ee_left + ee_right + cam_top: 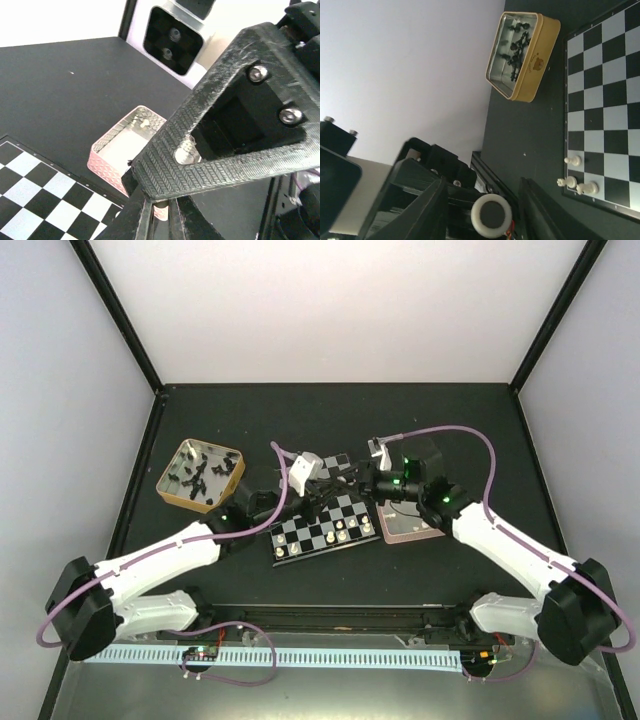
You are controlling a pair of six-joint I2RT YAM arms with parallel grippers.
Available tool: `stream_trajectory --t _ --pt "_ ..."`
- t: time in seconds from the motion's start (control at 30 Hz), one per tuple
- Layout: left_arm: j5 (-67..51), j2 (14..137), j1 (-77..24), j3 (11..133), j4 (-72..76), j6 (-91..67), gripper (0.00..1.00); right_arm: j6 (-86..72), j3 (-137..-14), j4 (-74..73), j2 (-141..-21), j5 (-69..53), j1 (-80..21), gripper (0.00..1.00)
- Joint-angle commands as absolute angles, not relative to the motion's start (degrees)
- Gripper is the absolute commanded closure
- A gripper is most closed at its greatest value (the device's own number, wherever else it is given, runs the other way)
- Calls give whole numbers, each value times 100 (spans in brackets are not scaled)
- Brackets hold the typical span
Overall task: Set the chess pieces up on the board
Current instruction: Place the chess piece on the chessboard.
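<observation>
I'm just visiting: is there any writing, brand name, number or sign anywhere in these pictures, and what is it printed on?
No text in any view can be read.
Gold tin: a small dark emblem on its side wall, too small and blurred to read.
Chessboard: no letters or numbers show along its rim.

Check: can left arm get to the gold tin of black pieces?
Probably yes: the gold tin lies open and uncovered beside the left arm, nothing between them. Left gripper is shut, though.
</observation>
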State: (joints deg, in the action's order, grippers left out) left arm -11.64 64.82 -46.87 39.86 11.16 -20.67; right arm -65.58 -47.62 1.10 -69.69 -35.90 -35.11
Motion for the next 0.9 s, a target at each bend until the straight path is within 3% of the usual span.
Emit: stream_trajectory --t 0.0,0.43,0.47,0.57,0.63,0.77,0.87 --pt "-1740 6213 -4646 4350 432 -1494 98 -5272 -4792 -683 -6639 -3940 -3464 64" --pt "-1917 6108 -4566 4474 470 -1587 98 -5950 -4357 168 -6296 -4273 -3454 94" --pt "-1824 6098 -4561 4488 465 -1678 96 -6144 -4280 387 -6286 -4261 -3454 95" --pt "-1632 6056 -4538 4444 648 -1982 71 -6938 -4074 1168 -6250 -4123 -3454 98" --pt "-1544 6031 -4527 4310 988 -2177 61 -7458 -3939 1781 -6246 -3985 -3461 98" --pt "-1502 6036 -4518 4076 1725 -2495 57 -8319 -3786 2745 -6379 -3772 -3452 98" --pt "-1496 6048 -4512 4051 1933 -2636 62 -8870 -3575 3448 -6491 -3662 -3454 98"
